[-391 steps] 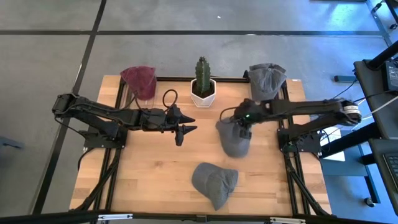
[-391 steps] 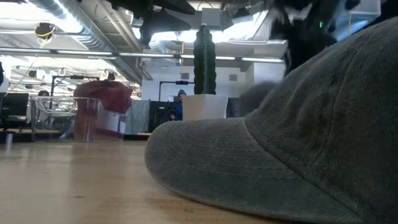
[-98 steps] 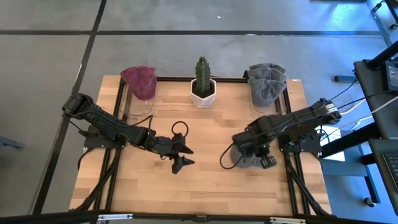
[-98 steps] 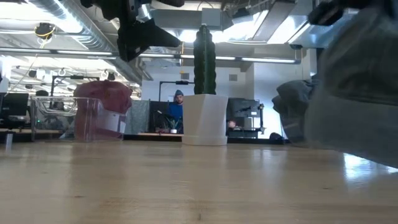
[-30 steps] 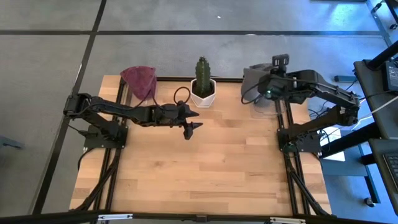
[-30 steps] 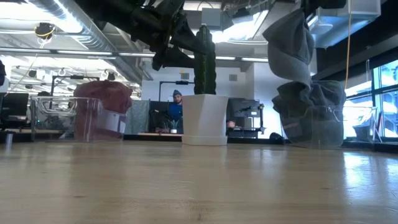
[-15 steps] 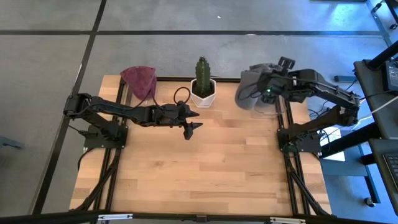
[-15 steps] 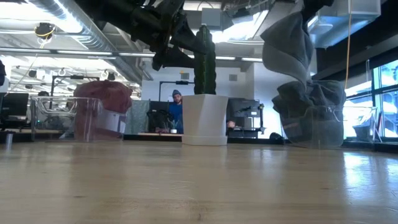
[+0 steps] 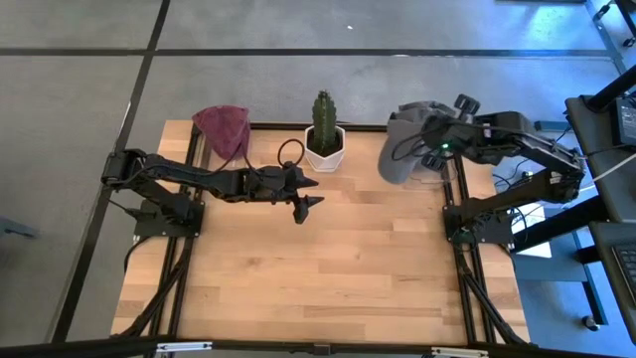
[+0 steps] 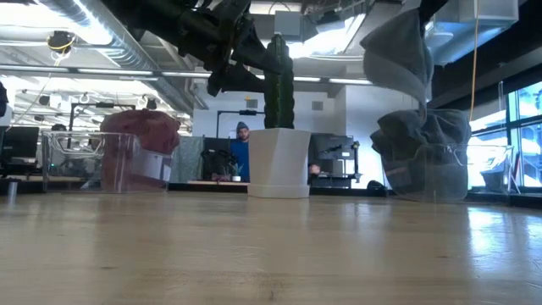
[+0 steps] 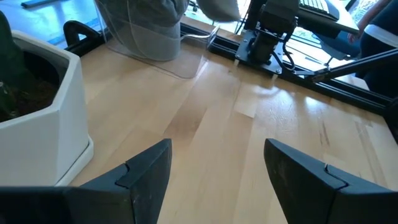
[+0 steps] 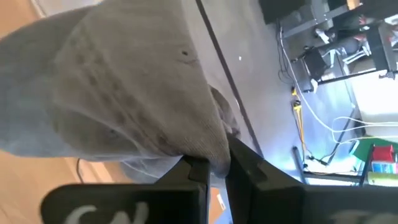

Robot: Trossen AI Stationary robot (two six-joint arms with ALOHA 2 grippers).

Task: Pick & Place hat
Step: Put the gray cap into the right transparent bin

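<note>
Right gripper (image 12: 214, 163) pinches a grey hat (image 9: 399, 154) by its edge above the stack (left gripper (image 11: 214, 165) open); it may slip.

Grey floor (image 9: 79, 89) surrounds the wooden table (image 9: 328, 268), crossed by dark seam lines. Beyond the table, an open workshop with exposed ceiling ducts (image 10: 93, 21), strip lights (image 10: 102, 72), white walls, and a window (image 10: 521, 127) at right. A seated person (image 10: 243, 148) is visible in the distance.
</note>
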